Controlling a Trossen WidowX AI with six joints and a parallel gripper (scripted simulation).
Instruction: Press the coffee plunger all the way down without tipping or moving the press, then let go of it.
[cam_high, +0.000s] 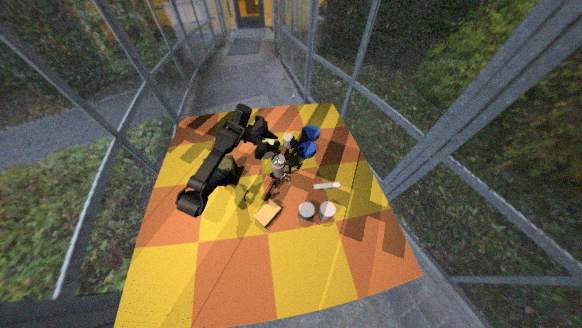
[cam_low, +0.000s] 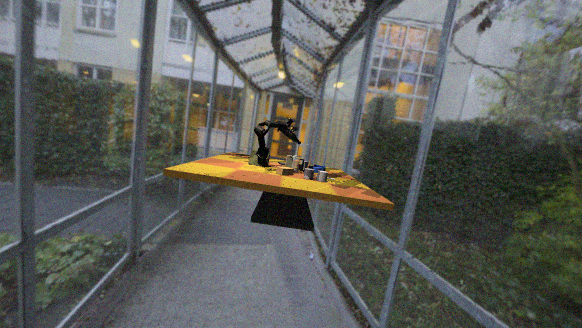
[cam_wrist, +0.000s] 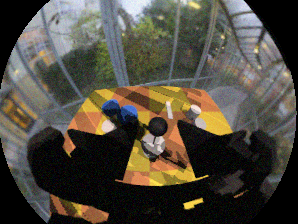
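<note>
The coffee press (cam_high: 278, 161) (cam_wrist: 153, 145) stands upright on the checkered table, with a silvery lid. In the wrist view its round black plunger knob (cam_wrist: 158, 126) stands above the lid on a thin rod, so the plunger is up. My gripper (cam_high: 276, 140) (cam_low: 299, 143) (cam_wrist: 158, 122) is over the press, its fingers part-way apart. The knob appears between the fingertips in the wrist view, with a gap on each side. In the exterior view the fingertips are high above the table; the press is small there. Whether the fingertips are level with the knob is unclear.
Two blue round containers (cam_high: 310, 132) (cam_high: 306, 149) (cam_wrist: 111, 107) (cam_wrist: 129, 113) and a pale cylinder (cam_high: 288, 140) (cam_wrist: 108, 125) stand near the press. Two grey cans (cam_high: 306, 211) (cam_high: 327, 210), a white bar (cam_high: 327, 185) (cam_wrist: 169, 110) and a tan block (cam_high: 268, 214) (cam_low: 285, 171) are farther away.
</note>
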